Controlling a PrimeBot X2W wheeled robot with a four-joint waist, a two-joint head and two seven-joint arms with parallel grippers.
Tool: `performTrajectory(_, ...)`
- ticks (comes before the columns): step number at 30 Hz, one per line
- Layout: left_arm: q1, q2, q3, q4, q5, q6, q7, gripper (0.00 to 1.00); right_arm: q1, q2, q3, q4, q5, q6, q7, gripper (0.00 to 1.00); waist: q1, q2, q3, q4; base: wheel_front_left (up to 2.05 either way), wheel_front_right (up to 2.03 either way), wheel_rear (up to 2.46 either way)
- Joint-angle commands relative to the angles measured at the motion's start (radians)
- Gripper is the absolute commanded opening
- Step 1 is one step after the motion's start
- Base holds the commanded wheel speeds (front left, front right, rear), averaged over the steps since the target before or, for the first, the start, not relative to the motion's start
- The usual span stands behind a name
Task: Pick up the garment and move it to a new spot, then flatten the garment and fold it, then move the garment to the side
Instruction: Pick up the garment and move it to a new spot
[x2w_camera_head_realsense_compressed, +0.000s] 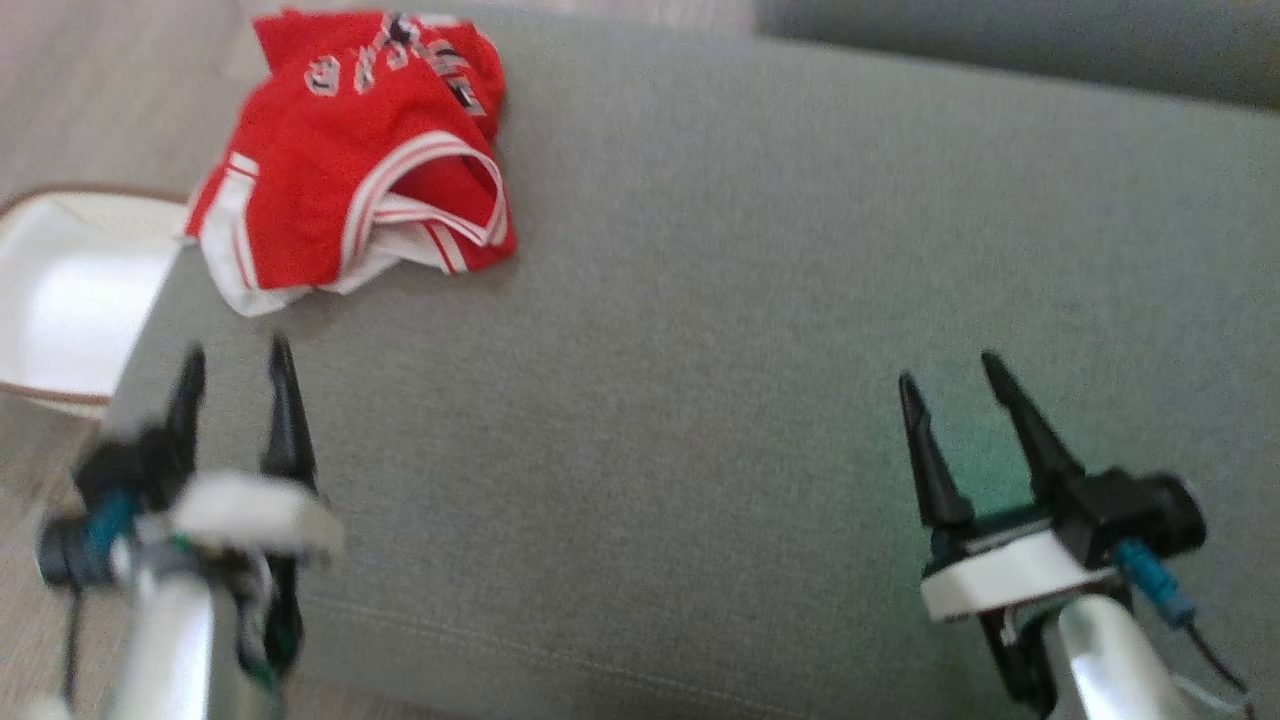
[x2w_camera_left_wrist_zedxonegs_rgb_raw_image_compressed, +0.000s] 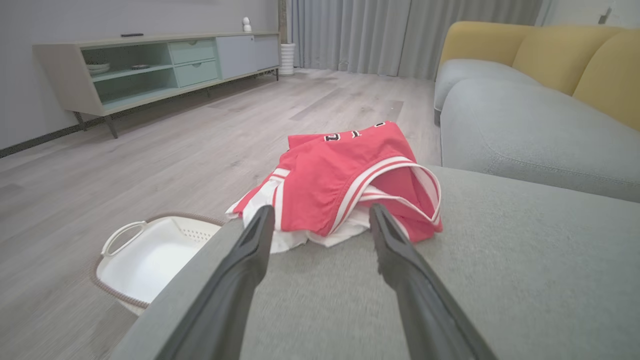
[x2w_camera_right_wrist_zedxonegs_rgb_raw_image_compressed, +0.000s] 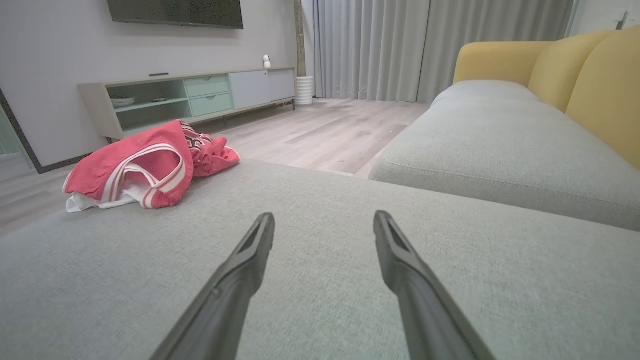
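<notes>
Items counted: one garment, one basket, two grippers.

Garment: one red jersey (x2w_camera_head_realsense_compressed: 350, 160) with white-striped trim and lettering, crumpled in a heap, not flattened or folded. It lies on the far left corner of the grey upholstered seat (x2w_camera_head_realsense_compressed: 700, 300) and reaches that seat's left edge. The left wrist view (x2w_camera_left_wrist_zedxonegs_rgb_raw_image_compressed: 345, 175) and the right wrist view (x2w_camera_right_wrist_zedxonegs_rgb_raw_image_compressed: 145, 165) show the same heap.

Left gripper (x2w_camera_head_realsense_compressed: 237, 350): two fingers spread apart, nothing between them. It hovers over the near left edge of the seat, pointing at the jersey and just short of it, not touching. The left wrist view (x2w_camera_left_wrist_zedxonegs_rgb_raw_image_compressed: 321, 207) also shows the gap.

Right gripper (x2w_camera_head_realsense_compressed: 948, 369): two fingers likewise parted and empty, over the bare right part of the seat, well apart from the jersey, as in its own wrist view (x2w_camera_right_wrist_zedxonegs_rgb_raw_image_compressed: 323, 214).

Basket: one white laundry basket (x2w_camera_head_realsense_compressed: 60, 300) with a brown rim, on the wooden floor beside the seat's left edge, below the jersey's corner.
</notes>
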Motion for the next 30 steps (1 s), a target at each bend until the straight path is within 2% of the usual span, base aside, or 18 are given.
performTrajectory(1,-0.102,0.039,0.042,-0.009,-0.009,-0.008,0.025,1.0,-0.05,-0.023,0.03,-0.045,-0.009,0.008,-0.012,1.0,0.0,0.0,0.12,-0.034,0.0,0.0,0.0)
performTrajectory(8,-0.429,0.113,0.057,0.166,-0.043,-0.028,0.184,1.0,-0.103,-0.096,0.057,-0.094,-0.019,0.008,-0.012,1.0,0.0,0.0,0.265,-0.045,0.0,0.0,0.0)
performTrajectory(16,-0.7,0.178,0.003,0.53,-0.003,-0.051,0.276,1.0,-0.12,-0.155,0.086,-0.127,-0.009,0.008,-0.012,1.0,0.0,0.0,0.311,-0.08,0.0,0.0,0.0)
performTrajectory(17,-0.716,0.181,-0.002,0.565,-0.002,-0.055,0.278,0.75,-0.119,-0.157,0.087,-0.128,-0.007,0.008,-0.012,1.0,0.0,0.0,0.309,-0.085,0.0,0.0,0.0)
performTrajectory(18,-0.73,0.185,-0.007,0.595,0.002,-0.057,0.274,0.45,-0.118,-0.158,0.087,-0.128,-0.007,0.008,-0.012,1.0,0.0,0.0,0.307,-0.09,0.0,0.0,0.0)
performTrajectory(19,-0.742,0.189,-0.012,0.621,0.007,-0.056,0.266,0.26,-0.118,-0.159,0.087,-0.129,-0.007,0.008,-0.012,1.0,0.0,0.0,0.305,-0.094,0.0,0.0,0.0)
performTrajectory(20,-0.752,0.193,-0.016,0.647,0.01,-0.054,0.258,0.0,-0.116,-0.159,0.088,-0.129,-0.006,0.008,-0.012,1.0,0.0,0.0,0.301,-0.098,0.0,0.0,0.0)
performTrajectory(25,-0.803,0.208,-0.02,0.729,0.008,-0.063,0.191,0.0,-0.105,-0.158,0.086,-0.124,-0.001,0.008,-0.012,1.0,0.0,0.0,0.275,-0.105,0.0,0.0,0.0)
performTrajectory(30,-0.853,0.226,-0.036,0.714,0.017,-0.073,0.106,0.0,-0.087,-0.142,0.075,-0.113,0.006,0.008,-0.012,1.0,0.0,0.0,0.222,-0.103,0.0,0.0,0.0)
